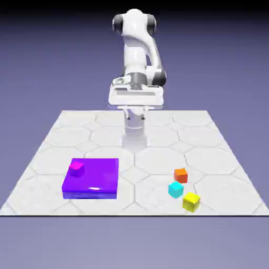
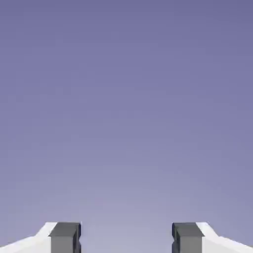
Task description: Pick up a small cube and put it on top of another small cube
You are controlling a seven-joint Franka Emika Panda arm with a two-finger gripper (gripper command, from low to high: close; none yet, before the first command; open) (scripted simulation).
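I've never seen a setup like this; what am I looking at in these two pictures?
This is a simulated white robot arm with a two-finger gripper. The exterior view looks across the pale, hexagon-patterned table toward it. The hand view looks along the open fingers: only blue-violet backdrop between them, nothing held. On the table are a flat purple block with a small magenta cube on it, plus small orange, cyan and yellow cubes.

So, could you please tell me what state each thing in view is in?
gripper: open, empty
magenta cube: on the purple block
purple block: flat on the tabletop
orange cube, cyan cube, yellow cube: unstacked, on the tabletop
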